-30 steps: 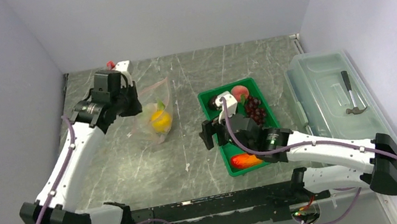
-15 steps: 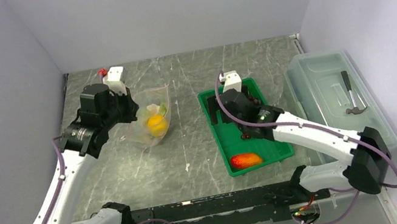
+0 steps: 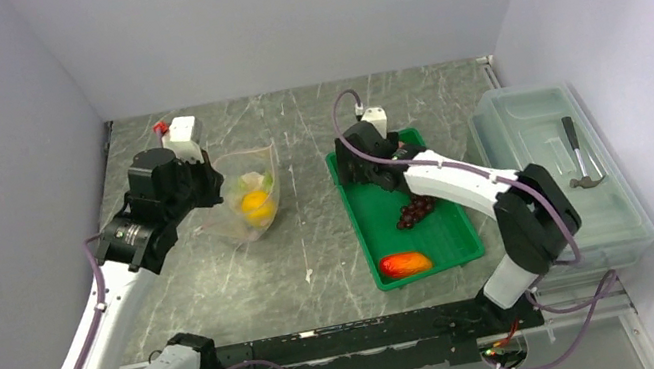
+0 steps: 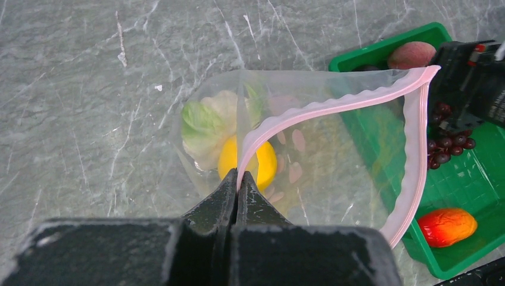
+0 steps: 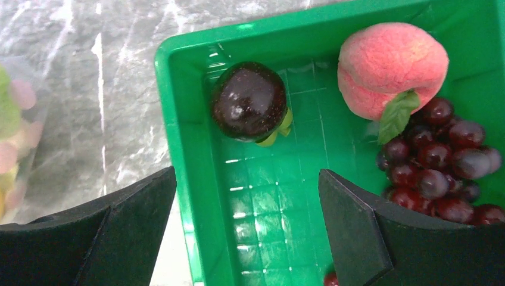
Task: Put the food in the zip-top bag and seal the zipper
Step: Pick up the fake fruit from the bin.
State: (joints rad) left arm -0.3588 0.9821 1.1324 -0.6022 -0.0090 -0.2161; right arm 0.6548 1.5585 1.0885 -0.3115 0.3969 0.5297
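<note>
The clear zip-top bag (image 3: pixel 249 198) stands open on the table. My left gripper (image 4: pixel 238 179) is shut on its pink zipper strip (image 4: pixel 333 104) and holds the mouth up. Inside lie the lemon (image 4: pixel 269 164) and the lettuce (image 4: pixel 205 122). My right gripper (image 5: pixel 247 176) is open and empty over the far left corner of the green tray (image 5: pixel 178 119). Just ahead of it sits the dark round fruit (image 5: pixel 249 101), with a peach (image 5: pixel 390 59) and the grape bunch (image 5: pixel 440 155) to its right. The red-orange fruit (image 3: pixel 405 263) lies at the tray's near end.
A large clear lidded box (image 3: pixel 535 122) with a grey hammer (image 3: pixel 580 158) on it stands right of the tray. Walls close in the left, back and right sides of the table.
My right gripper has moved from the middle of the tray's left side up to its far left corner. My left arm has shifted a little, still holding the bag's strip.
</note>
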